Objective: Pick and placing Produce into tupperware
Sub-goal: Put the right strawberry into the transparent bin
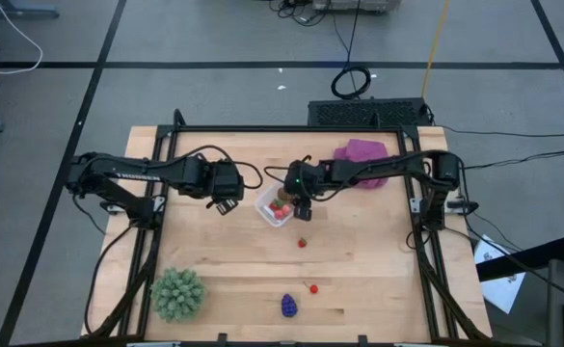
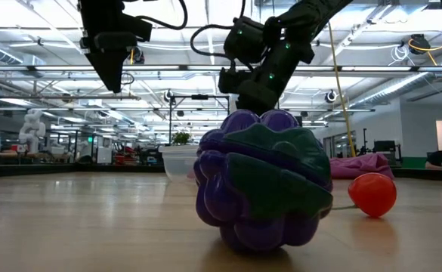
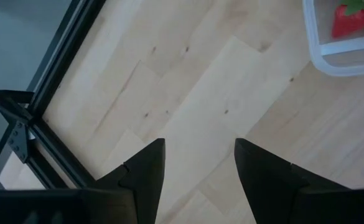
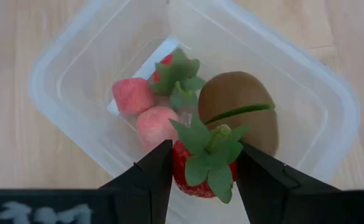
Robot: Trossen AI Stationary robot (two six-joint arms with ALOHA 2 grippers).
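Note:
The clear square tupperware (image 1: 274, 204) stands mid-table and holds several red and pink berries (image 4: 134, 95) and a brown oval (image 4: 238, 107). My right gripper (image 4: 203, 163) hovers over the tub, shut on a red strawberry (image 4: 194, 177). My left gripper (image 3: 199, 163) is open and empty above bare wood just left of the tub (image 3: 340, 43). Two red pieces (image 1: 302, 243) (image 1: 313, 287) and the purple grape bunch (image 1: 289, 306) lie on the table nearer the front edge. My right gripper pinches the red strawberry by its two sides (image 4: 179, 168) between its two fingers, just under the green leaf cap (image 4: 210, 152). The fingers point down from above. The strawberry is held clear over the tub, its leaf cap toward the camera.
A green spiky ball plant (image 1: 177, 293) sits at the front left corner. A magenta-purple cloth (image 1: 363, 160) lies at the back right. Black frame rails (image 1: 156, 222) run along the table's sides. Open wood lies between the tub and the front edge.

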